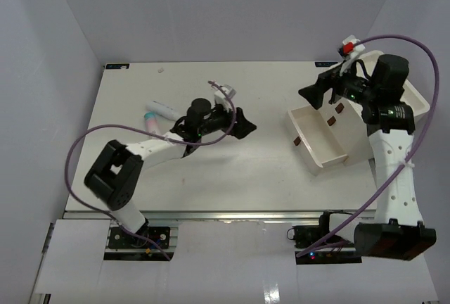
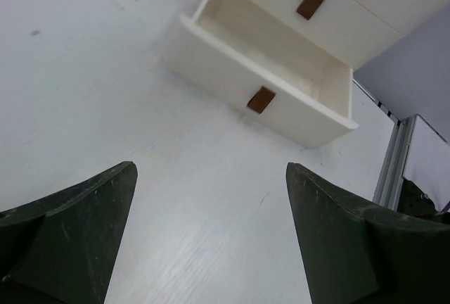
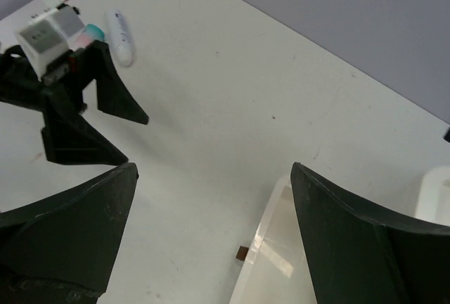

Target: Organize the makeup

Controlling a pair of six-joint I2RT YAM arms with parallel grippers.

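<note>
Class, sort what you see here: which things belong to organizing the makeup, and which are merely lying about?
Belongs to the job:
white plastic tube
pink tube with teal cap
cream drawer unit with open drawer, likely the destination

Not part of it:
small pale scrap, far side
purple arm cable

Carries the left arm (image 1: 151, 150) folded at the lower left of the overhead view, elbow doubled back, forearm stretched rightward toward mid-frame. Holds the left gripper (image 1: 246, 125) there, jaws spread wide and empty. Stands the right arm (image 1: 394, 170) upright along the right edge, wrist turned leftward. Points the right gripper (image 1: 307, 93) left at upper right, jaws likewise parted and empty
</note>
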